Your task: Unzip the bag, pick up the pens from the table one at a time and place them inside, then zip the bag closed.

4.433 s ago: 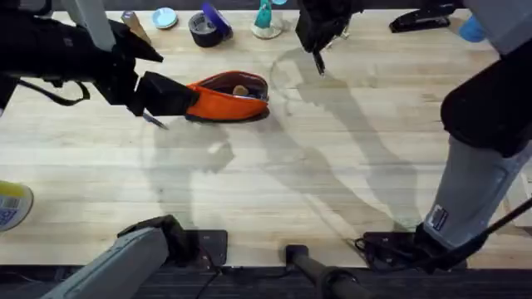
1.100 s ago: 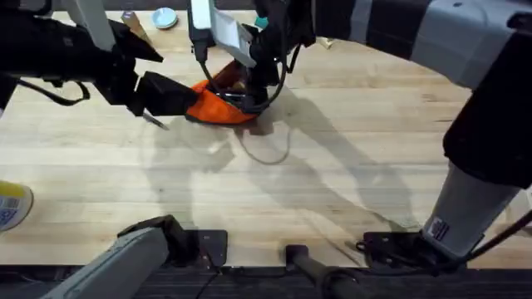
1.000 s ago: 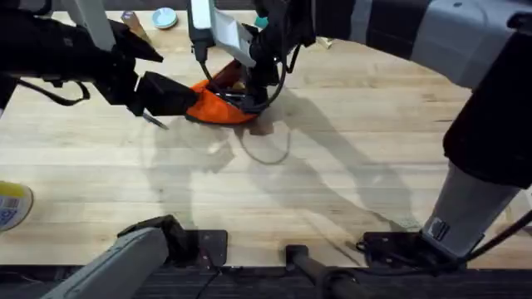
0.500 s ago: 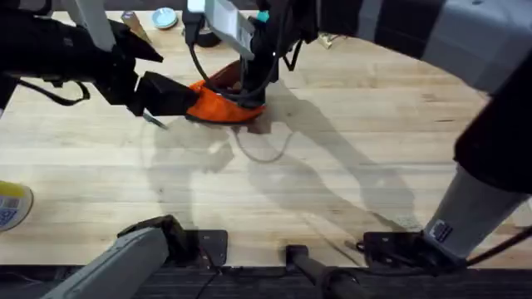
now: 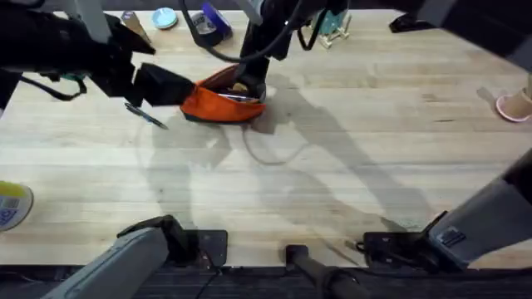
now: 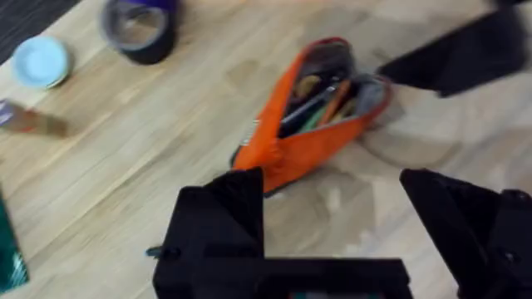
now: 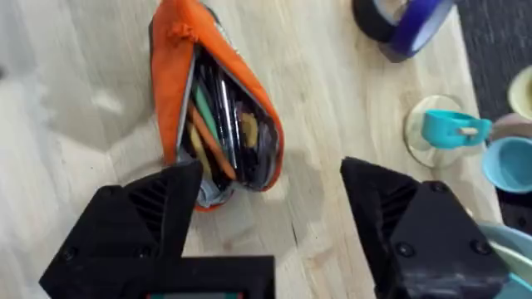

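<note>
The bag (image 5: 223, 98) is seen lying on the table (image 5: 332, 166) in the upper left-centre of the overhead frame, its zipper undone and its mouth gaping toward the far side. In the right wrist view the open pouch (image 7: 212, 116) sits in the upper left of the frame, and several slim items, one dark and others green and orange, are visible inside against the dark lining. The right gripper (image 7: 270, 216) is shown with its fingers spread wide and nothing between them, just off the open end of the pouch. The left gripper (image 6: 332, 224) is likewise spread and empty, the orange pouch (image 6: 312, 116) appearing in the upper centre of its view, beyond the gap between the fingers; whether a finger touches the near end of the fabric cannot be told. One pen (image 5: 145, 115) lies on the wood at the left of the overhead frame, just beside the dark left arm and a little apart from the pouch. The step in hand is judged to be the loading stage, with the unzipping done and at least one pen left outside. A descent onto that thin pen would be called for next, with a narrow pinch across its shaft, followed by a carry to the gaping mouth; the zip remains to be drawn shut afterwards.
</note>
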Action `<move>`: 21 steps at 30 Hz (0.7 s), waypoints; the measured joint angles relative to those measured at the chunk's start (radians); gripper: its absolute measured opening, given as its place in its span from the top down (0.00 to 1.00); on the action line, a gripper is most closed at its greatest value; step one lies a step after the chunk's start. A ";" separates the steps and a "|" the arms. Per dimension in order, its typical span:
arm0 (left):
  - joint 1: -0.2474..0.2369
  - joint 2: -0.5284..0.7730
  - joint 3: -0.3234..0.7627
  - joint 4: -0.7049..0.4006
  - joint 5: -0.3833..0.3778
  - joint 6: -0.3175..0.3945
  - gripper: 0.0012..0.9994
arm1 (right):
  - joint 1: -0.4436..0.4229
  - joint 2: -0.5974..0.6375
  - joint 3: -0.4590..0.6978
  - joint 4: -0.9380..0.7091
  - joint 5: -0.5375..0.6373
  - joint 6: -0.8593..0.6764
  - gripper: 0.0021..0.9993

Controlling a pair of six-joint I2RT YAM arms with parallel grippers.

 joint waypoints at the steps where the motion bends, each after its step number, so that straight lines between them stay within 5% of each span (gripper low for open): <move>1: 0.009 0.000 0.000 0.019 -0.006 -0.024 0.01 | -0.002 -0.012 0.000 -0.001 0.001 0.015 0.00; 8: 0.084 0.000 0.000 0.109 -0.028 -0.164 0.01 | -0.057 -0.094 0.004 -0.091 0.003 0.100 0.00; 21: 0.123 0.001 0.000 0.115 -0.142 -0.213 0.01 | -0.111 -0.170 0.010 -0.326 0.006 0.168 0.00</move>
